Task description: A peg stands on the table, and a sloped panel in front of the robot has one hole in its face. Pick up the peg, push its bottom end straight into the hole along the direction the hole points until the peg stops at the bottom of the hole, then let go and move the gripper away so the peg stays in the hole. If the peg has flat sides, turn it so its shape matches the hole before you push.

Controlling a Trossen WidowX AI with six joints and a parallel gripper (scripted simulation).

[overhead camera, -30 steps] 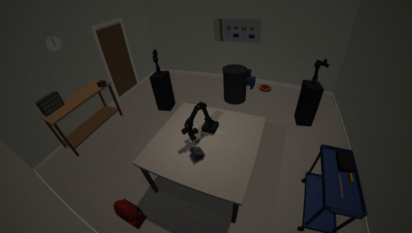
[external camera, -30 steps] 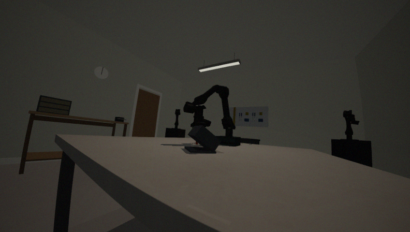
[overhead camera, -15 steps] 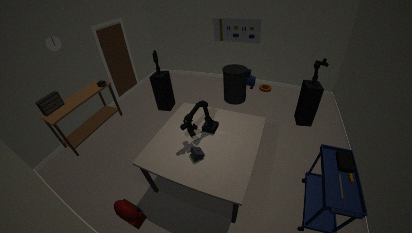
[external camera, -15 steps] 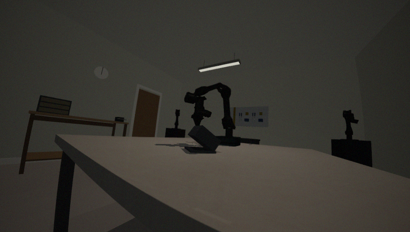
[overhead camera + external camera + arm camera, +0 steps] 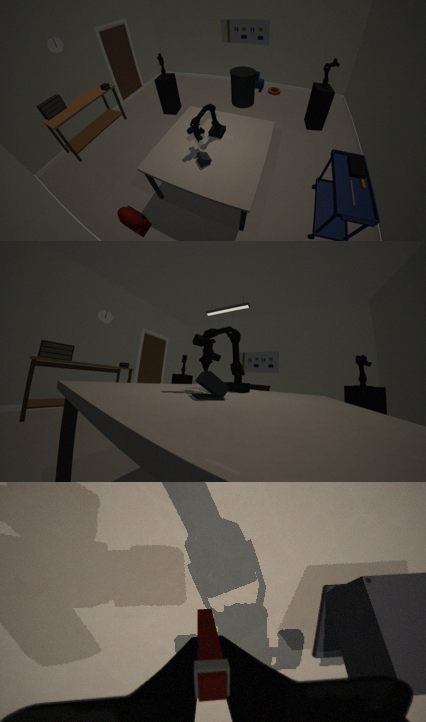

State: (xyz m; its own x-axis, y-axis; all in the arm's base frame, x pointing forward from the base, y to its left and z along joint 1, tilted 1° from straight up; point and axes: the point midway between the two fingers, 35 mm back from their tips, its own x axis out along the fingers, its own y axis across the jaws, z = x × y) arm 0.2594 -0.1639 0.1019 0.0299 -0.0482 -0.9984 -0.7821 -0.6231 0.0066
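Note:
The peg (image 5: 212,686) is red and square-sided, with a light grey band near its top. My gripper (image 5: 198,139) (image 5: 205,370) (image 5: 208,641) is shut on it, one black finger on each side. The peg points down from the fingers, and they stand above the table (image 5: 236,167) (image 5: 269,435). The dark grey sloped panel block (image 5: 204,159) (image 5: 211,384) (image 5: 400,627) stands on a flat base, to the right of the peg in the wrist view. A small dark hole (image 5: 205,155) shows in its face in the top view. Its shape is too small to tell.
The arm's base (image 5: 217,131) (image 5: 237,387) stands on the table behind the gripper. Arm shadows cover part of the table in the wrist view. A blue cart (image 5: 343,191), a wooden bench (image 5: 80,103) and a dark barrel (image 5: 242,88) stand on the floor away from the table.

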